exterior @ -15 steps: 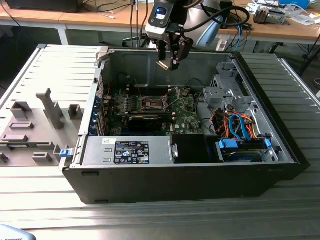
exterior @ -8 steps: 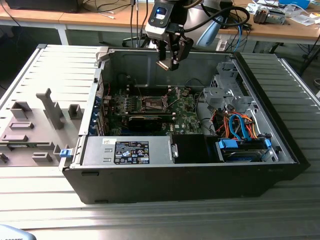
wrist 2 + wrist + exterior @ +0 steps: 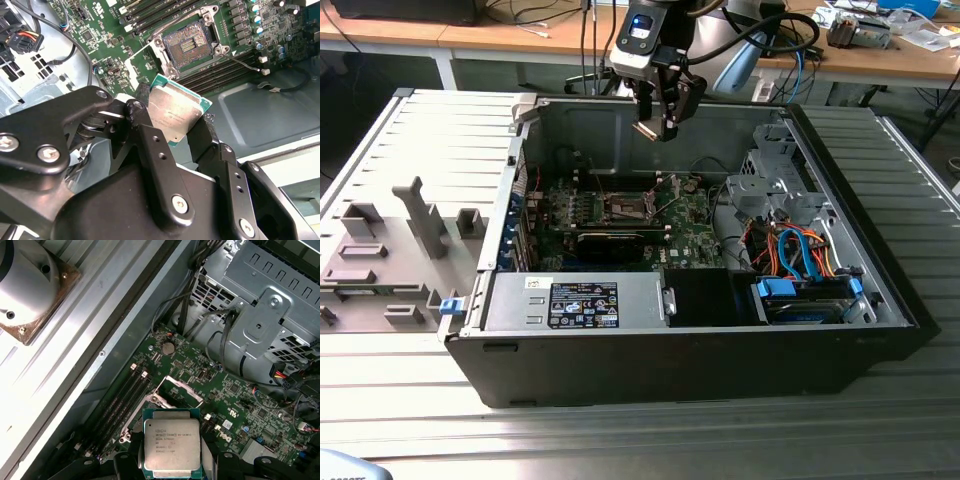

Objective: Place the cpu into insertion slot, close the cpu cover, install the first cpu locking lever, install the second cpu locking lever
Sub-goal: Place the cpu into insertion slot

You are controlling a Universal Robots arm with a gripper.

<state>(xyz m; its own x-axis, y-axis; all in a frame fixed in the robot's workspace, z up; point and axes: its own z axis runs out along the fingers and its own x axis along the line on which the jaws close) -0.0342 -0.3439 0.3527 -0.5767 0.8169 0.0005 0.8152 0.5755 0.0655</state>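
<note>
Clearly gripped, the cpu [image 3: 172, 107] is a small flat square with a silvery-grey metal top carrying faint print and a thin green border along its edges. The gripper [image 3: 176, 125] is clenched on it, one black finger pressing each of two opposite edges. Being square, it has no long side. In both wrist views its metal top faces the camera. In the exterior view it [image 3: 648, 130] hangs tilted under the gripper [image 3: 660, 125], over the rear wall of the open computer case [image 3: 670, 360], well above the board and touching nothing else.

The case lies on its side on the grey slatted bench [image 3: 620, 430]. Inside it the green motherboard [image 3: 690, 215] lies flat, with the insertion slot [image 3: 628, 208] near its middle. In the second wrist view the slot [image 3: 189, 44] shows a bare dark field of contacts inside a silvery rim. In the first wrist view the cpu cover [image 3: 182, 387] appears lifted off the socket, just beyond the held chip [image 3: 171, 447]. The case also holds a grey power supply [image 3: 580, 300], a metal drive cage [image 3: 770, 185], and orange and blue cables [image 3: 800, 255].
</note>
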